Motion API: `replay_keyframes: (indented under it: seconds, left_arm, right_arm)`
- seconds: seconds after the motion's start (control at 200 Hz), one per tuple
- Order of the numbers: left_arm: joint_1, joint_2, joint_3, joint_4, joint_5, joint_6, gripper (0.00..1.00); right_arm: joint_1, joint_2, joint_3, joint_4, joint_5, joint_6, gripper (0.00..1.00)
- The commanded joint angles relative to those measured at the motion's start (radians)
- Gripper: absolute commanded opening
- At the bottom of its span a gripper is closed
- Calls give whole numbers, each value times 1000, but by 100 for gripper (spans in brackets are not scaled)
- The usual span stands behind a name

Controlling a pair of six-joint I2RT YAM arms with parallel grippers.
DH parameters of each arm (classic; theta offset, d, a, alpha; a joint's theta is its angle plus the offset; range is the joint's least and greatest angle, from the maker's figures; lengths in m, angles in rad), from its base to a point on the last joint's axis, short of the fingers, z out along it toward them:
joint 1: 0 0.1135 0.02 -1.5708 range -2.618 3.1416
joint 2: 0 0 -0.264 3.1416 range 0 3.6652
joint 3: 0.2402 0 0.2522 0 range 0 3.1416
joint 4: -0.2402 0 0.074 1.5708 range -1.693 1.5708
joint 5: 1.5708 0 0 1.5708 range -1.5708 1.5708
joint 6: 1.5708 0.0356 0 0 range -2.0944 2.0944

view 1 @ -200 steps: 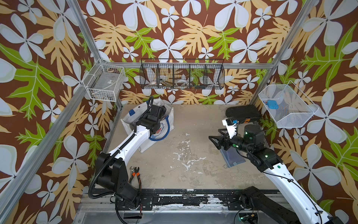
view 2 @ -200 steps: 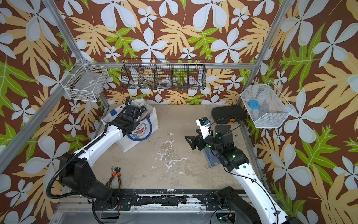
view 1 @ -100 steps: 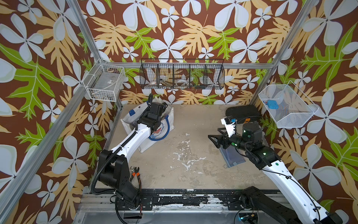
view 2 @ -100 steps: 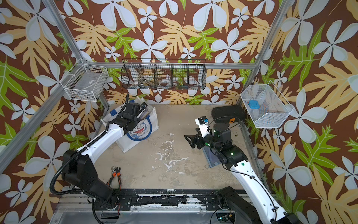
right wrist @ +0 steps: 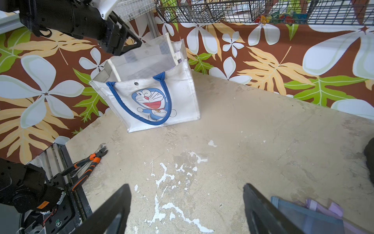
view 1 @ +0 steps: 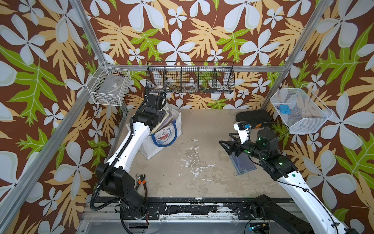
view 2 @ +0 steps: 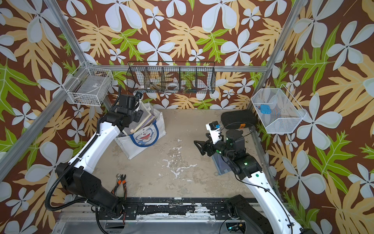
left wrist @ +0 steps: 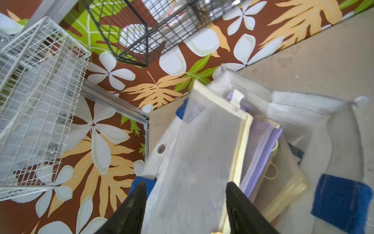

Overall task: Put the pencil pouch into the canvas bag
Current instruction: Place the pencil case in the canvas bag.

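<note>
1. canvas bag: white tote with blue handles, standing open on the table. The side print is a winking blue cartoon cat with a red mouth. There is a metal snap at the rim.
2. pencil pouch: translucent mesh with cream edging. It stands on edge in the canvas bag's mouth, top above the rim, beside purple and yellow-trimmed folders.
3. left gripper: over the bag's mouth, fingers apart. The pouch lies just beyond them; contact cannot be told.
4. right gripper: well apart from the bag, fingers spread wide with nothing between.
5. blue-grey pouch: lies flat under the right arm, well apart from the bag.
6. pliers: orange-black handles, in front of the bag at the table edge.
7. black hard case: has an orange tab, well apart from the bag.
8. orange tag: on the left arm's base, characters too small to read.
9. table: beige and scuffed, with white chipped patches.
10. walls: brown paper with white flowers and green and tan leaves. A white wire basket and a black wire basket hang above the bag.
</note>
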Motion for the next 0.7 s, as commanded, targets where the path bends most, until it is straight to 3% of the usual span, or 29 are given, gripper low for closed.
replay_keyframes:
  seconds: [0.0,0.11,0.22,0.33,0.565,0.696]
  left_arm:
    - [57,10,27,-21,96,-58,62]
    - [97,49,43,-26,148,-19,64]
    - [111,68,48,-34,223,-15,77]
    - [137,85,52,-52,301,-33,82]
    - [159,71,-34,-4,329,-43,82]
    - [160,82,-35,-7,369,-38,70]
  right_arm:
    - [0,-4,10,4,6,12,87]
    - [-2,0,12,6,2,17,86]
    - [0,6,11,9,2,18,86]
    - [-1,16,20,5,-9,14,86]
    - [0,23,24,4,-7,0,86]
    - [-1,26,26,5,-4,-3,86]
